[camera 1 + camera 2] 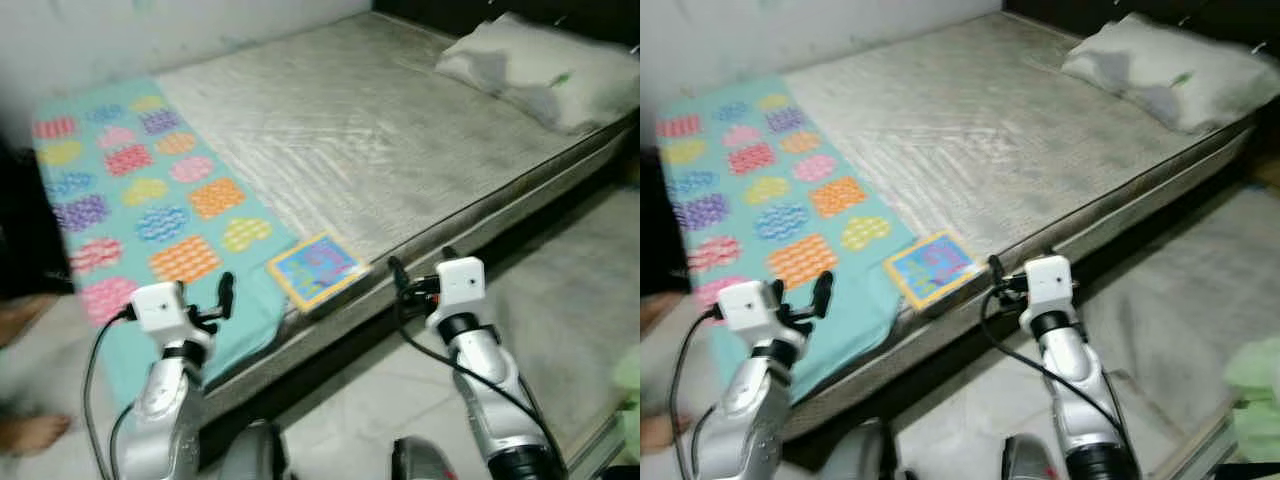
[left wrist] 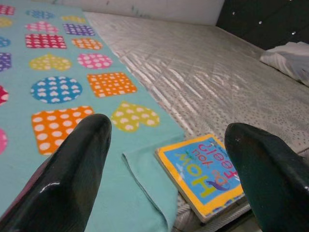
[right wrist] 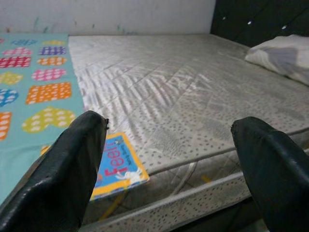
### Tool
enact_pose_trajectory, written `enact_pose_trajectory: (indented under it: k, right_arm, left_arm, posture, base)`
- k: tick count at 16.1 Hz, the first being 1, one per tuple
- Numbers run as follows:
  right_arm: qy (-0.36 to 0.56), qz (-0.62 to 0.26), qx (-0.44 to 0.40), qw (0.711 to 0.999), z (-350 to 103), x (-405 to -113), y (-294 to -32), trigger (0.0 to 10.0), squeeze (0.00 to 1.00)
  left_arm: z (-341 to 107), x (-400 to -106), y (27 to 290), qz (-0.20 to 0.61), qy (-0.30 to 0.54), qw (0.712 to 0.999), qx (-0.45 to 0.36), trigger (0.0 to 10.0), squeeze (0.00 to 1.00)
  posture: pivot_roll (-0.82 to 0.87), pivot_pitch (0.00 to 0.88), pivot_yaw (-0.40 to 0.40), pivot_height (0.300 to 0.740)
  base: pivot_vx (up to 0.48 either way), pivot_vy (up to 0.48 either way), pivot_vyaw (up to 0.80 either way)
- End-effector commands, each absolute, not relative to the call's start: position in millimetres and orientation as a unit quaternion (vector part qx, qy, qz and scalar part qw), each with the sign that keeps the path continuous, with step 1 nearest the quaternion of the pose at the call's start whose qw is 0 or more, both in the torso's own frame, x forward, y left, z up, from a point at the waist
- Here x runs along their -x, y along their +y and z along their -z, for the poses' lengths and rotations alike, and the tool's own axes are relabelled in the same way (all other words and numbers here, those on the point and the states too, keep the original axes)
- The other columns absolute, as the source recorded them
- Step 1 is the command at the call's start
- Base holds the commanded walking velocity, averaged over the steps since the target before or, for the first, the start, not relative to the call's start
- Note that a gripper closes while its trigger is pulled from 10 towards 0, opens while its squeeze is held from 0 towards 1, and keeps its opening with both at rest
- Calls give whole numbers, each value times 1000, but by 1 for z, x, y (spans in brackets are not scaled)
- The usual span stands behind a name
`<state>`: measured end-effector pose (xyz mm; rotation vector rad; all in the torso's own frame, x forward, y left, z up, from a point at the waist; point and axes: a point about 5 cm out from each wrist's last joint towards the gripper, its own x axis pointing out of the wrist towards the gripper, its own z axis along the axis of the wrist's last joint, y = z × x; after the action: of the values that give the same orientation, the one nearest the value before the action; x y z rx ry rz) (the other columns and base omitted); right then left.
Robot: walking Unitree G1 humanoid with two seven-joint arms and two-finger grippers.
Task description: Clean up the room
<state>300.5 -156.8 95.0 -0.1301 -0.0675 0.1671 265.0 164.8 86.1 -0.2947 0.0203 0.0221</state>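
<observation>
Book (image 1: pixel 317 269): blue cover, yellow border, lies flat at near edge of bed, partly on the corner of the teal blanket; cover text partly readable in left wrist view, "How", "feel".
Left gripper (image 1: pixel 226 293): raised in front of bed's near edge, over the blanket's hanging part, just left of book; fingers (image 2: pixel 72 179) spread wide, holding nothing.
Right gripper (image 1: pixel 396 272): raised at bed's near edge, just right of book, not touching it; fingers (image 3: pixel 67 169) spread wide, holding nothing.
Blanket (image 1: pixel 140 200): teal, rows of coloured hearts, squares and circles with white dots or waves; covers left end of bed, drapes over near edge, corner folded beside book.
Bed (image 1: pixel 360 130): grey quilted mattress, bare right of blanket, dark gap below its near edge.
Floor (image 1: pixel 360 400): pale tiles under the arms, blurred.
Floor to the right, beside bed: grey tiles.
Pillow (image 1: pixel 540 65): pale grey-white, at far right end of bed.
Wall (image 1: pixel 150 30): light, behind bed.
Headboard (image 2: pixel 260 21): dark, tufted, behind pillow.
</observation>
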Motion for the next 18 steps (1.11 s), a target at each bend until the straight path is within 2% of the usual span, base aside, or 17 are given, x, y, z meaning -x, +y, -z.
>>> enact_pose_trajectory:
  k: [1, 3, 8, 18]
  right_arm:
    - [-35, -83, 59, 994, -97, -301, -156, 10000, 0]
    - [-35, -89, 49, 994, -97, -299, -154, 10000, 0]
    - [-33, -94, 42, 994, -97, -297, -150, 10000, 0]
    - [-36, -93, 36, 994, -100, -300, -150, 10000, 0]
  left_arm:
    - [-87, -265, 166, -6, 13, 989, 145, 10000, 0]
    - [-88, -265, 166, -5, 14, 989, 145, 10000, 0]
    - [-89, -265, 168, -5, 15, 990, 141, 10000, 0]
    - [-90, -267, 168, -6, 15, 990, 140, 10000, 0]
  posture:
    - [-66, 104, 92, 648]
    - [-65, 108, 94, 648]
    - [-61, 109, 98, 583]
    - [-64, 104, 97, 583]
  base:
    - [0, 0, 0]
    - [0, 0, 0]
    - [0, 0, 0]
    - [0, 0, 0]
